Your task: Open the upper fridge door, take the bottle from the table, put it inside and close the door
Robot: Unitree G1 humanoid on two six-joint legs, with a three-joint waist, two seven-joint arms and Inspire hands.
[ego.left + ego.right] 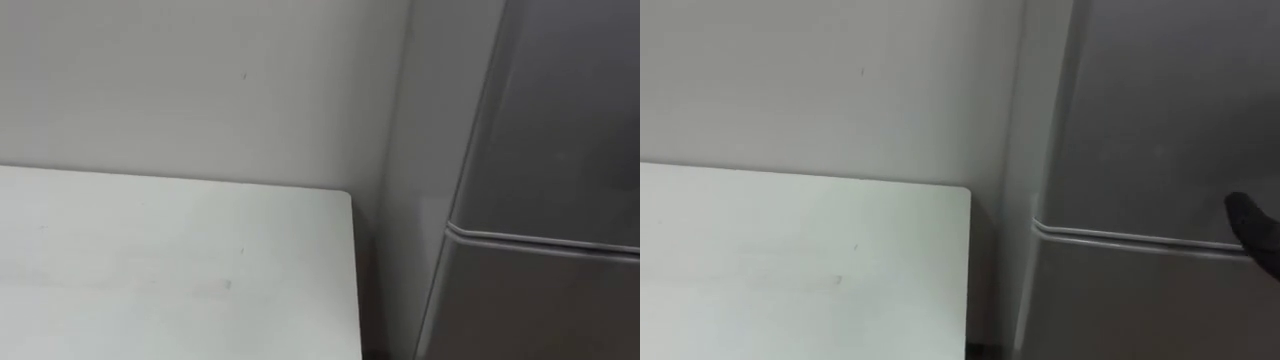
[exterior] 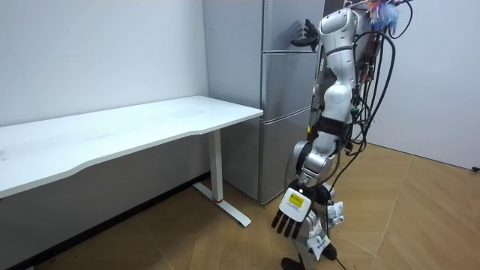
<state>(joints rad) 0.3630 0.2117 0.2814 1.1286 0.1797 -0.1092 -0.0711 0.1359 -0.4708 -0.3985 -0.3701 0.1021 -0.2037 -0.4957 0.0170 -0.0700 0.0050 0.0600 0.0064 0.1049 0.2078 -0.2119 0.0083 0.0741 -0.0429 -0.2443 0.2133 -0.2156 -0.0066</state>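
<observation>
Grey fridge (image 2: 283, 97): right hand (image 2: 304, 34) at its upper door (image 2: 283, 26), grip unclear; left hand (image 2: 291, 214) hangs relaxed.

Room stock by count: one surface (image 2: 150, 124), one fridge (image 2: 285, 82), two robot hands.
Surface, white: one, with one white leg (image 2: 217, 165) counted beneath it, ending in one flat foot (image 2: 225, 210) on the floor. Fridge, grey: one, standing just beside the surface's end, with two horizontal seams counted across its front in the room view. Hands: two, being one left hand (image 2: 289, 217) hanging low with fingers straight, and one right hand (image 2: 304, 34) raised at the fridge's upper part.
</observation>
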